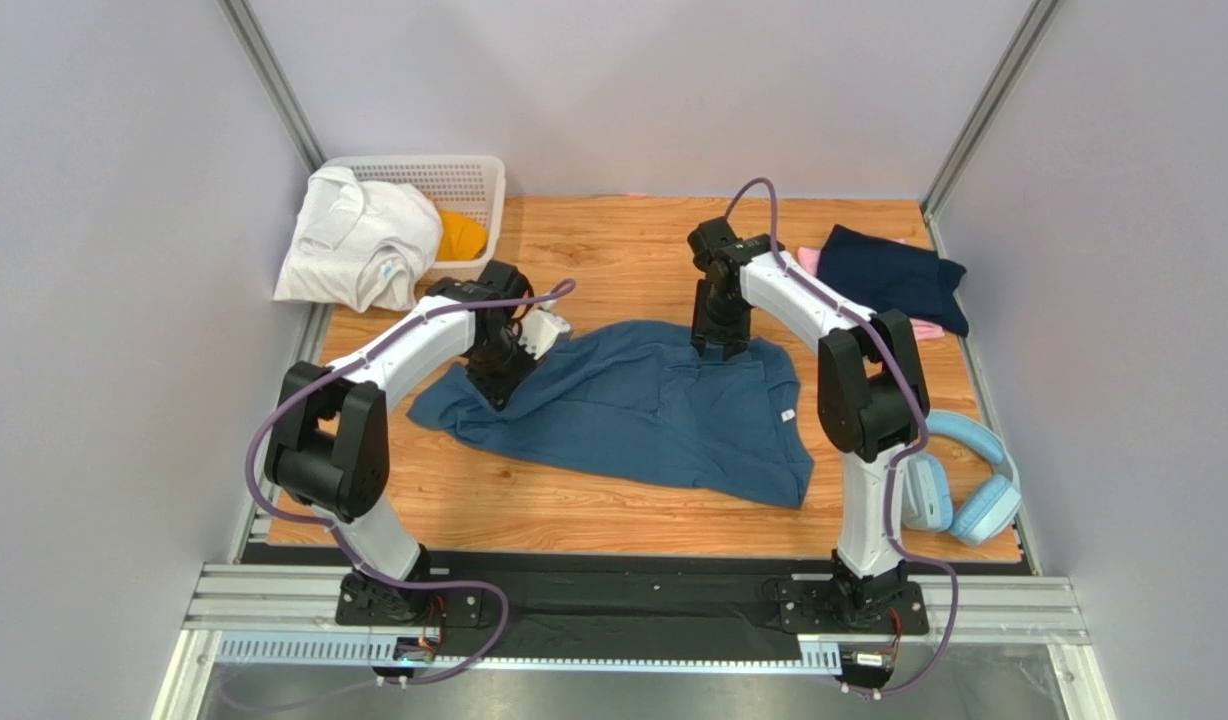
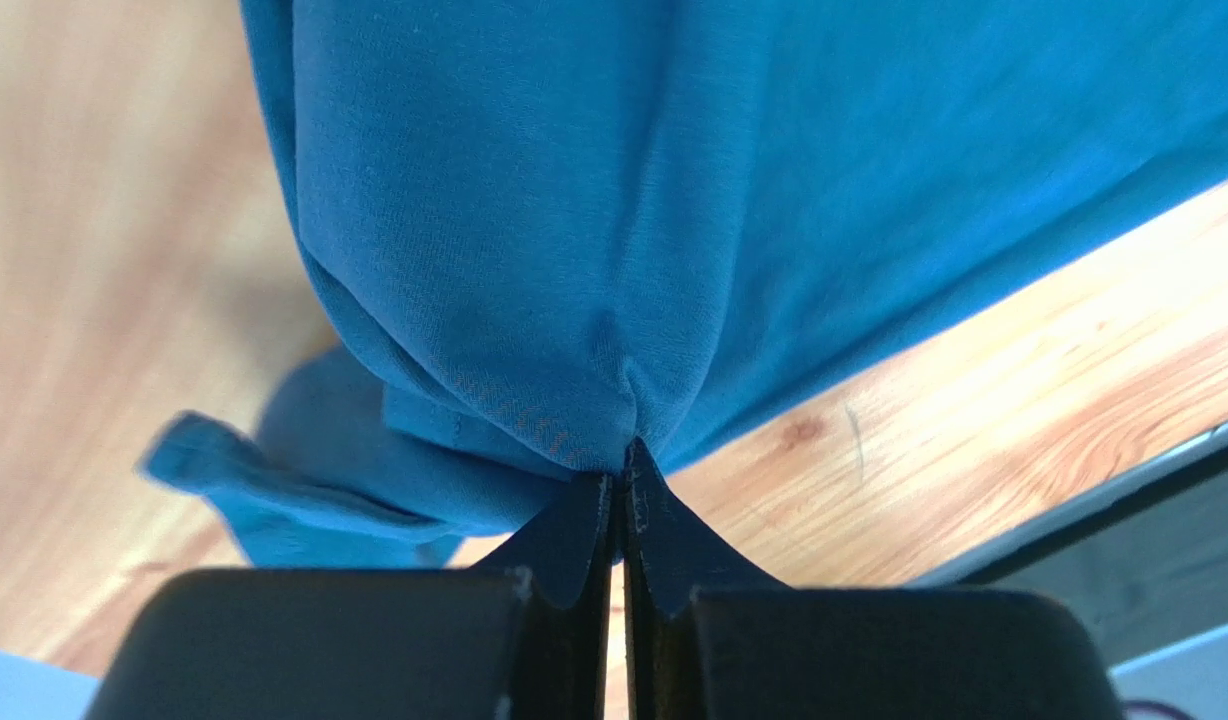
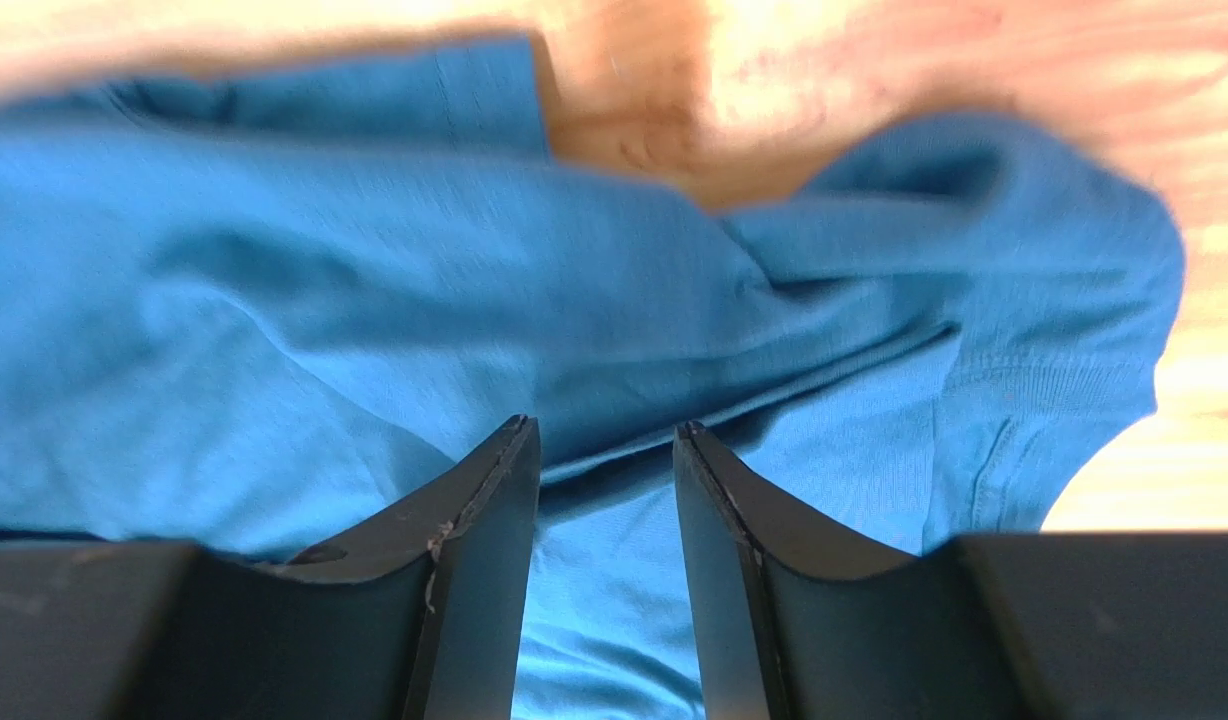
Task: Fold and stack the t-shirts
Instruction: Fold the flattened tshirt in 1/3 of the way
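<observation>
A large slate-blue t-shirt (image 1: 643,408) lies crumpled on the wooden table (image 1: 605,240) between the arms. My left gripper (image 1: 497,387) is shut on a pinch of its left edge; in the left wrist view the cloth (image 2: 575,225) fans out from the closed tips (image 2: 626,465) and is lifted off the wood. My right gripper (image 1: 715,345) is open, pointing down over the shirt's far edge; in the right wrist view its gap (image 3: 605,450) holds only the blue cloth (image 3: 350,300) lying below. A folded navy t-shirt (image 1: 894,275) lies far right, with a pink edge under it.
A white lattice basket (image 1: 458,183) stands at the far left with a white garment (image 1: 353,240) draped over it and an orange one (image 1: 460,236) inside. Light-blue headphones (image 1: 966,480) lie at the right edge beside the right arm.
</observation>
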Available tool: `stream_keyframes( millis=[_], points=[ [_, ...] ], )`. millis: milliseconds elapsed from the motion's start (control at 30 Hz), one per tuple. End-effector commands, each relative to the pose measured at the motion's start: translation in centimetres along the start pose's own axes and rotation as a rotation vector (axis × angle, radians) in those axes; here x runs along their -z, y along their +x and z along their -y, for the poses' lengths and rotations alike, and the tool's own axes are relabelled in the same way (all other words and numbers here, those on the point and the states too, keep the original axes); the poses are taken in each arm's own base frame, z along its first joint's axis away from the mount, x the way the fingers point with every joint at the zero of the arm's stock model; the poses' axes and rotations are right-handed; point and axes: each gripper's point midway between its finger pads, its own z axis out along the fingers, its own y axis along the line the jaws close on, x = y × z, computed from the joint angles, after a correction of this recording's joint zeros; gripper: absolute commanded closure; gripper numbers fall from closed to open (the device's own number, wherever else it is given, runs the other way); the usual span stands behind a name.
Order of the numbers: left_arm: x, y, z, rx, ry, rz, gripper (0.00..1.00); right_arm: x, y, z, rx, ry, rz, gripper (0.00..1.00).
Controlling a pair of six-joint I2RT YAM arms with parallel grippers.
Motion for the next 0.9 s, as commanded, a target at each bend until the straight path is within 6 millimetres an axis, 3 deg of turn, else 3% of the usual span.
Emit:
stream_keyframes(
  millis=[0, 100, 200, 233, 267, 300, 333, 400, 433, 500, 600, 633, 667, 767, 867],
  points=[
    [-1.2, 2.5, -0.7, -0.041, -0.031, -0.102, 0.94, 2.0, -2.4, -0.5, -0.002, -0.006, 0.073, 0.56],
    [-1.8, 2.8, -2.9, -0.036, -0.152, -0.109, 0.97, 3.3, -2.3, -0.5, -0.017, -0.021, 0.091, 0.56],
    [-1.8, 2.0, -4.6, 0.014, -0.204, -0.086, 1.0, 6.3, -2.5, -0.6, -0.039, -0.066, 0.154, 0.56],
    [-1.7, 1.4, -5.1, 0.029, -0.21, -0.073, 1.0, 6.5, -1.7, -0.5, -0.035, -0.067, 0.149, 0.55],
    [-1.6, 1.3, -5.9, 0.057, -0.226, -0.065, 1.0, 8.5, -1.6, -0.7, -0.042, -0.108, 0.183, 0.55],
    [-1.7, 0.8, -6.5, 0.068, -0.242, -0.049, 1.0, 9.0, -1.2, -1.0, -0.05, -0.133, 0.185, 0.55],
    [-1.7, 0.1, -7.2, 0.073, -0.257, -0.037, 0.99, 8.9, 0.2, -1.2, -0.046, -0.149, 0.162, 0.55],
    [-1.7, -0.6, -8.4, 0.092, -0.299, -0.027, 0.99, 10.4, 1.9, -2.5, -0.046, -0.234, 0.162, 0.54],
    [-2.0, -1.6, -9.2, 0.097, -0.314, -0.016, 0.99, 9.7, 4.1, -2.9, -0.017, -0.229, 0.13, 0.53],
    [-2.1, -2.3, -10.1, 0.114, -0.346, -0.015, 0.98, 9.6, 6.2, -3.7, 0.006, -0.262, 0.092, 0.53],
    [-2.5, -3.2, -11.5, 0.131, -0.392, -0.028, 0.91, 7.2, 10.5, -3.7, 0.031, -0.249, -0.006, 0.53],
    [-2.7, -3.2, -11.9, 0.133, -0.403, -0.04, 0.85, 6.6, 11.6, -4.0, 0.025, -0.257, -0.032, 0.53],
    [-2.7, -3.2, -12.0, 0.131, -0.411, -0.044, 0.64, 5.4, 13.2, -4.0, 0.022, -0.275, -0.077, 0.53],
    [-2.6, -2.3, -12.2, 0.123, -0.435, -0.075, 0.01, 3.6, 15.5, -4.3, 0.017, -0.282, -0.131, 0.53],
    [-1.5, -1.5, -12.0, 0.097, -0.456, -0.064, 0.0, 2.3, 16.6, -4.3, 0.041, -0.25, -0.16, 0.54]
  ],
)
